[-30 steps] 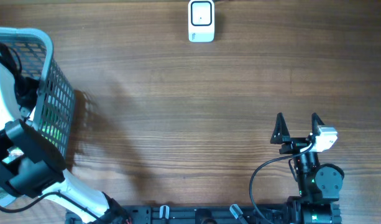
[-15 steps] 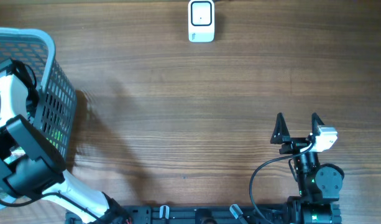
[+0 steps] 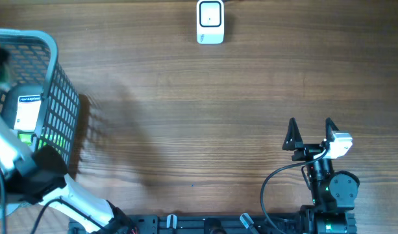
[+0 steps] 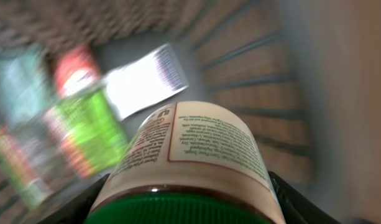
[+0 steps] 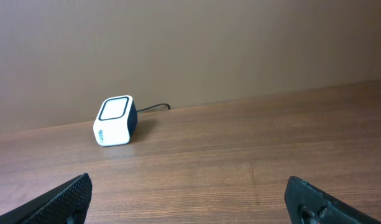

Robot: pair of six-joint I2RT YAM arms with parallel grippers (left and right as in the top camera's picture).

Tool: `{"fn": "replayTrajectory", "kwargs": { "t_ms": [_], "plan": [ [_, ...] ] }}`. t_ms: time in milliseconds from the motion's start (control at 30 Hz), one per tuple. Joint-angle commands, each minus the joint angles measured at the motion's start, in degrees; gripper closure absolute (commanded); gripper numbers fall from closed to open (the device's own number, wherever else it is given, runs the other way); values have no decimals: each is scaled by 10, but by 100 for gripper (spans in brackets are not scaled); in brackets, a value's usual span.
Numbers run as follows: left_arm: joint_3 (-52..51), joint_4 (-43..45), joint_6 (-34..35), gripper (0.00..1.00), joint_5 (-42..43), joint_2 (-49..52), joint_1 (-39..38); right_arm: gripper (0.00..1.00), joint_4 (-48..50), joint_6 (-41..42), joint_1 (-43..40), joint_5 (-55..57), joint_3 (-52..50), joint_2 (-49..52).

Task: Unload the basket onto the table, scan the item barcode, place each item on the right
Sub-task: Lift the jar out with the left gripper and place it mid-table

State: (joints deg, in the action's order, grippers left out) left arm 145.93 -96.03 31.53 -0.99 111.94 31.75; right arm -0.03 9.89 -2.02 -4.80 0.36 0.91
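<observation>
- The left end effector (image 4: pixel 189 205) is clamped on a green-capped bottle (image 4: pixel 196 155) inside the basket (image 3: pixel 56 78), at the left edge of the counter (image 3: pixel 186 117).
- The grip looks close to the cap, so the bottle may tilt or slip.
- A slanted lift could catch the basket wall and drag it.
- The right end effector (image 3: pixel 310 127), fingers apart and empty, is well clear.
- Bare counter runs to the scanner (image 3: pixel 210 22) at the far edge.
</observation>
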Motion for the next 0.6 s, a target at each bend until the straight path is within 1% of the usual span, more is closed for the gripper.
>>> {"fn": "replayTrajectory", "kwargs": {
  "t_ms": [0, 67, 133, 200, 233, 300, 367, 467, 567],
  "plan": [
    [130, -5, 19, 36, 159, -65, -16, 0, 1, 7, 3, 8, -1, -3],
    [145, -5, 47, 36, 171, -93, -56, 0, 1, 7, 3, 8, -1, -3],
    [144, -5, 50, 37, 175, -104, -126, 0, 1, 7, 3, 8, -1, -3],
    [144, -5, 52, 37, 175, -99, -202, 0, 1, 7, 3, 8, -1, -3],
    [144, -5, 54, 37, 175, -89, -259, 0, 1, 7, 3, 8, -1, -3],
    [144, -5, 54, 38, 174, -68, -338, 0, 1, 7, 3, 8, -1, -3],
    [135, -5, 81, 39, 137, -35, -425, 0, 1, 7, 3, 8, -1, -3],
    [104, -5, 137, 39, 56, 17, -525, 0, 1, 7, 3, 8, -1, -3],
    [58, -5, 205, 39, 26, 67, -591, 0, 1, 7, 3, 8, -1, -3]
  ]
}}
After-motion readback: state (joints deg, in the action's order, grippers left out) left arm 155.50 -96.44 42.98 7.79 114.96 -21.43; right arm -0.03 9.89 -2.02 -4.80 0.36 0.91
